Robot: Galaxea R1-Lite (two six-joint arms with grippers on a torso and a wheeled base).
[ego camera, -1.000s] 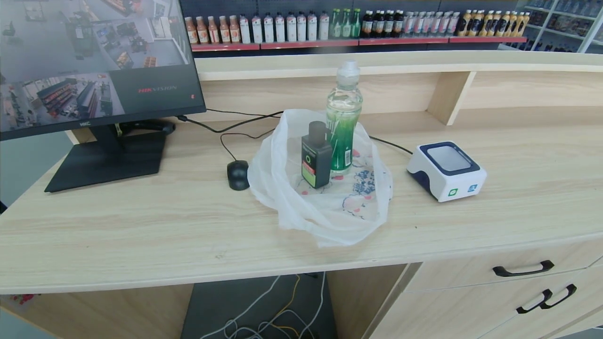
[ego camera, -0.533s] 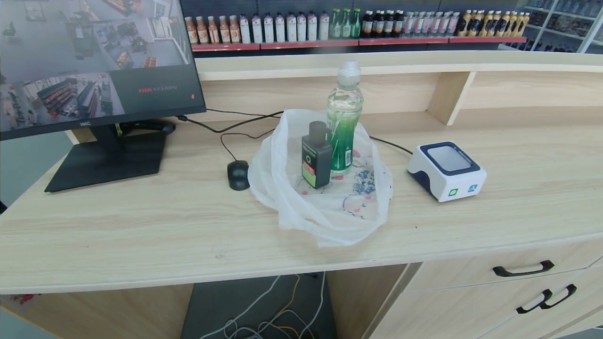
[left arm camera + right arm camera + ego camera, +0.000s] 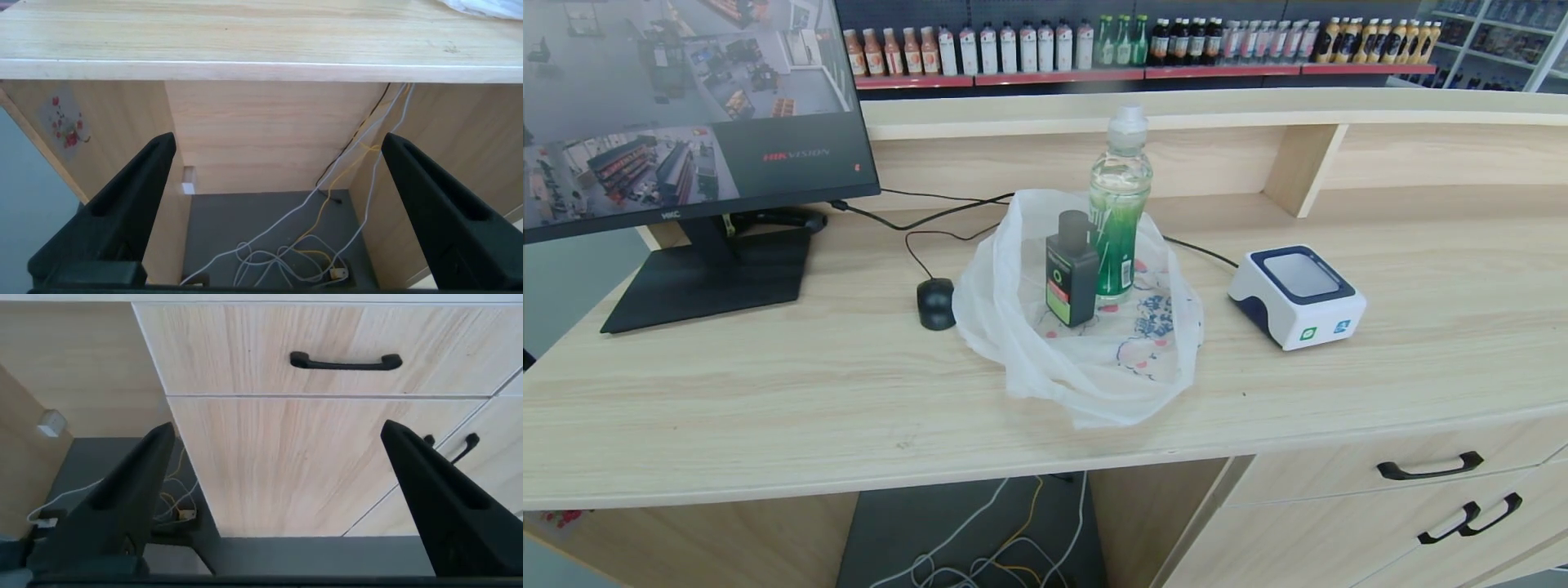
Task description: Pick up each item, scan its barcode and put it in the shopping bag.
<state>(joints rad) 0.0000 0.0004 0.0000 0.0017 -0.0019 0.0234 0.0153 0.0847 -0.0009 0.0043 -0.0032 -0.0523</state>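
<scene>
Green drink bottle (image 3: pixel 1120 204) and dark flask (image 3: pixel 1070 279) stand in the shopping bag (image 3: pixel 1094 371) left of the scanner (image 3: pixel 1297 296), apparently packed, so left gripper (image 3: pixel 279 143) and right gripper (image 3: pixel 278 433) hang spread, empty, below the table (image 3: pixel 768 392).

The monitor (image 3: pixel 678 106) is cut off by the head view's top and left edges. The green bottle (image 3: pixel 1121 204) has its lower left side hidden behind the dark bottle (image 3: pixel 1070 278), which stands in front of it in the shopping bag (image 3: pixel 1086 359). The scanner (image 3: pixel 1296 296) has a cable that passes out of sight behind the bag, and the bottles on the far shelf (image 3: pixel 1143 72) can be told apart by colour.
</scene>
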